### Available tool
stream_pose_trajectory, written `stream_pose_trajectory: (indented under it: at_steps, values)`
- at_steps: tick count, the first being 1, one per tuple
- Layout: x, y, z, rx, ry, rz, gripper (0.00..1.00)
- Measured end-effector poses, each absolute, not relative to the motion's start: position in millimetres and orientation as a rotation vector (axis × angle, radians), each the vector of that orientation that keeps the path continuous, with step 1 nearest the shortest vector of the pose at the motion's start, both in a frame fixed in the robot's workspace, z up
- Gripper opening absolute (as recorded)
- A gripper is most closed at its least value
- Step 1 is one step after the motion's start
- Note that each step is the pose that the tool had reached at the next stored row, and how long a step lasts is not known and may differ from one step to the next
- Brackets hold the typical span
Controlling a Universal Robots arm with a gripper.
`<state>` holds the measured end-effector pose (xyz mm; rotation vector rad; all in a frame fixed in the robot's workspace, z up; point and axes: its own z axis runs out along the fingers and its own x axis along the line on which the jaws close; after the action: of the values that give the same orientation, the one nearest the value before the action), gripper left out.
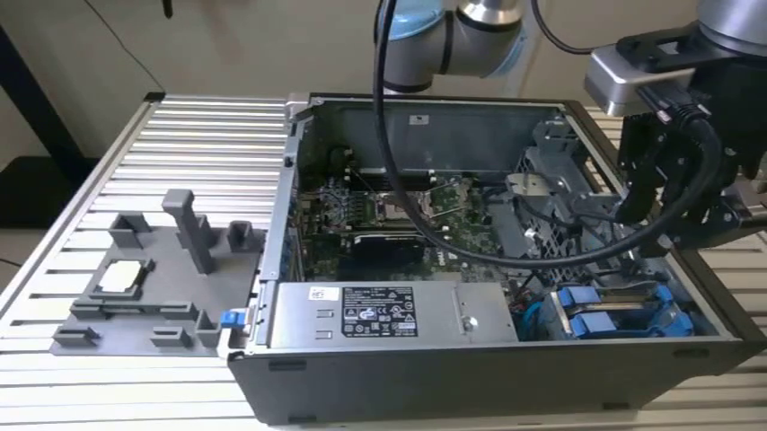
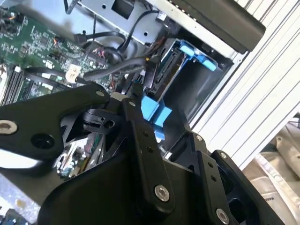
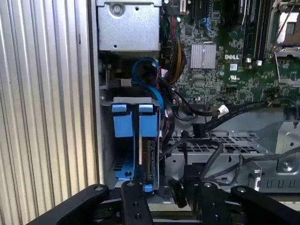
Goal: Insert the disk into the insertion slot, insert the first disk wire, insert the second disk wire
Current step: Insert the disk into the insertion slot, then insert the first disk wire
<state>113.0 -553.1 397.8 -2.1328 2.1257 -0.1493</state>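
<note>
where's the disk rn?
In the first wrist view the disk sits in the insertion slot, between the other blue carrier and the motherboard; in the exterior view, low on the exterior view's right beside the power-supply box.

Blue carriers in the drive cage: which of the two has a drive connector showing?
The inner carrier, on the motherboard side: in the first wrist view a dark connector strip shows in it. The outer carrier shows bare blue frame.
</note>
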Motion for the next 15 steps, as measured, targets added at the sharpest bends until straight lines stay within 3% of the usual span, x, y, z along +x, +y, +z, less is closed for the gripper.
stream_pose_trajectory:
  at_steps: [10,15]
  values:
    - [109,-540,395,-2.088,2.042,-0.303,0.47]
    - [106,-539,391,-2.091,2.023,-0.319,0.47]
